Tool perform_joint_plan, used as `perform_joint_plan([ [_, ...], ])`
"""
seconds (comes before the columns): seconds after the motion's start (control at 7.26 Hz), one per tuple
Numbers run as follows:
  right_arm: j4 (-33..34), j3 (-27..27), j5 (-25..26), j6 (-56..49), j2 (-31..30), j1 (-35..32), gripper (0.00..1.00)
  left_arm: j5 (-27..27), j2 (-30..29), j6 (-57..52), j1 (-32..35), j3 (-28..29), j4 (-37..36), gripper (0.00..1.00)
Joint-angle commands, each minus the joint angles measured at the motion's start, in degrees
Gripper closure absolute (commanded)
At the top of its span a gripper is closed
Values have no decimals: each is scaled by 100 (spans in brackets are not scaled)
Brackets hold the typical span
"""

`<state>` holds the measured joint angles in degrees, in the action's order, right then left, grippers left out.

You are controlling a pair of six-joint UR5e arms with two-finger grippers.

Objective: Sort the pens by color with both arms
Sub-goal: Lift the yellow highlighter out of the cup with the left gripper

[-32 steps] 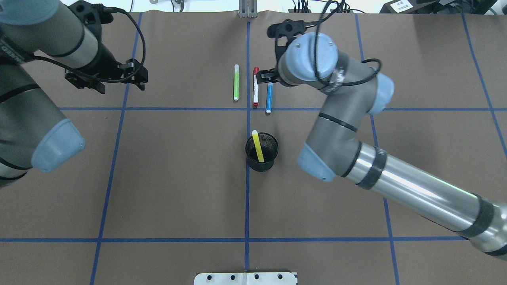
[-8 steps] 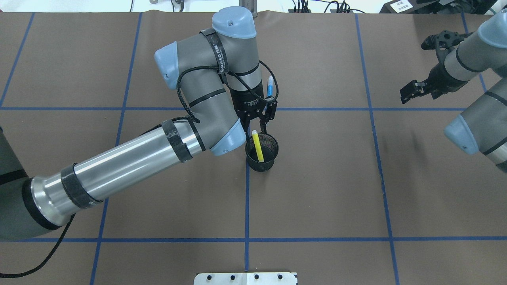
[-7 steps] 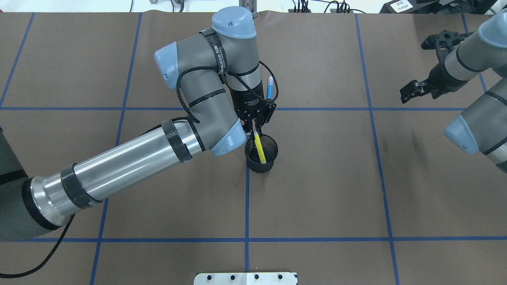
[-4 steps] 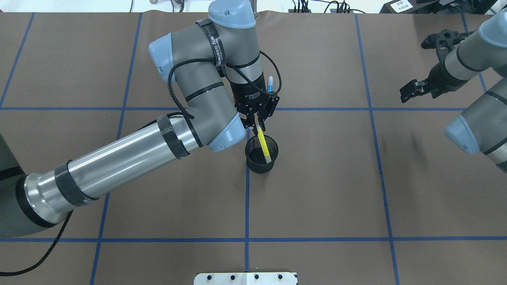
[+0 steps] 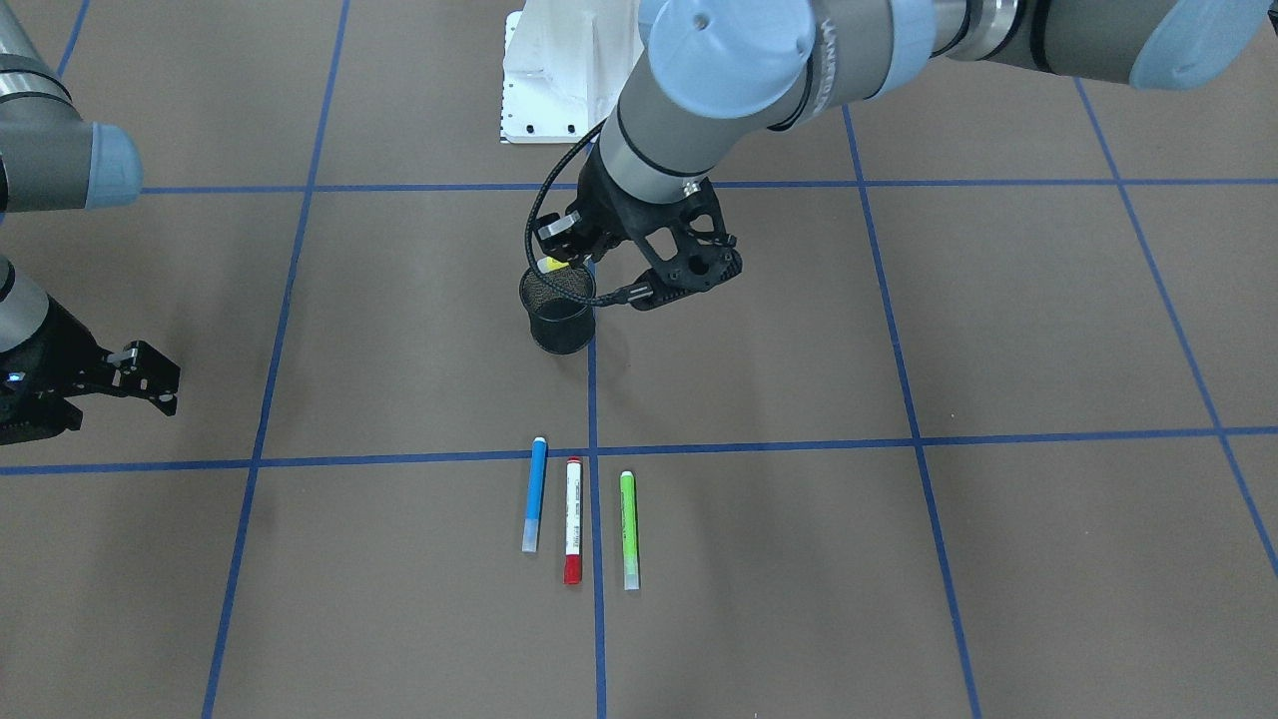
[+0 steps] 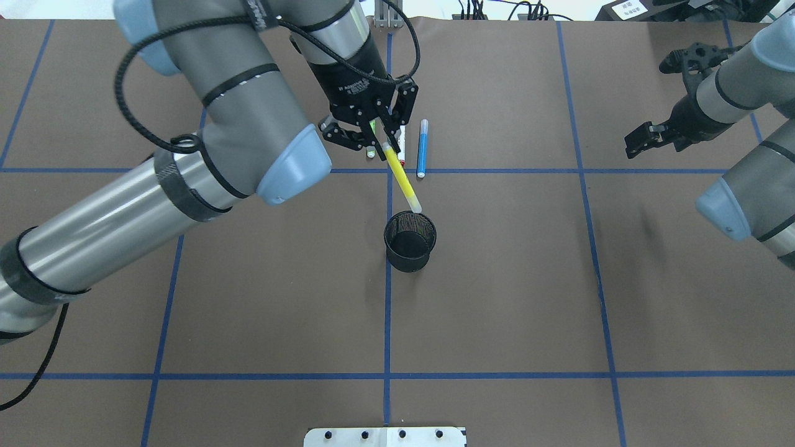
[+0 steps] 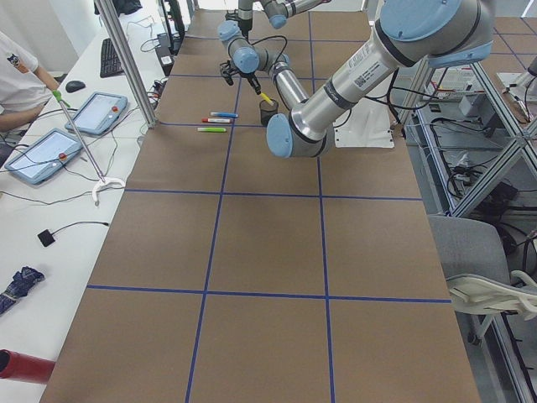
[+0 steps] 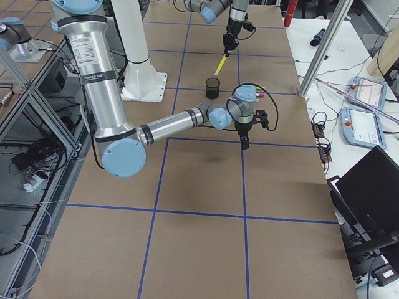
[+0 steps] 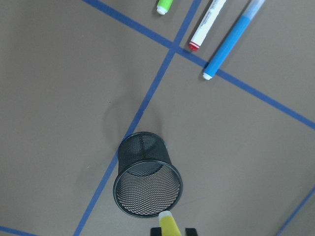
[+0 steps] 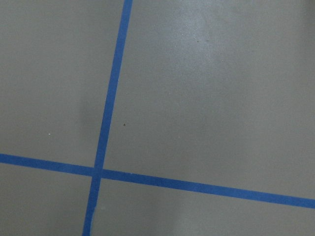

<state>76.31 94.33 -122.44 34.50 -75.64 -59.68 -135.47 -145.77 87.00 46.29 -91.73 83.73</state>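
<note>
My left gripper [image 6: 385, 148] is shut on the top end of the yellow pen [image 6: 404, 183] and holds it tilted, its lower tip just above the rim of the black mesh cup [image 6: 410, 241]. The cup looks empty in the left wrist view [image 9: 147, 176], with the yellow pen [image 9: 170, 223] at the bottom edge. The blue pen [image 5: 534, 494], the red-capped white pen [image 5: 573, 519] and the green pen [image 5: 628, 529] lie side by side on the table beyond the cup. My right gripper [image 6: 643, 138] is open and empty, far to the right.
Blue tape lines [image 6: 388, 310] divide the brown table into squares. The white base plate [image 5: 559, 70] stands at the robot's side. An operator [image 7: 17, 80] sits at a side desk with tablets [image 7: 92, 113].
My left gripper has shut on the yellow pen in the cup and lifted it up and out, towards the row of pens. The right arm has moved away to the right.
</note>
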Motion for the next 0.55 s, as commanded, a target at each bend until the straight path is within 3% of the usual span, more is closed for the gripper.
perform_joint_plan([
  [0.0, -64, 15, 10, 30, 5, 9, 1, 1514, 424, -594, 152, -983, 116, 100],
  [0.14, -64, 6, 10, 30, 23, 9, 1, 2350, 609, -849, 126, -1144, 265, 100],
  [0.41, -73, 50, 10, 30, 49, 9, 1, 3460, 1284, -852, -6, -1172, 1272, 100],
])
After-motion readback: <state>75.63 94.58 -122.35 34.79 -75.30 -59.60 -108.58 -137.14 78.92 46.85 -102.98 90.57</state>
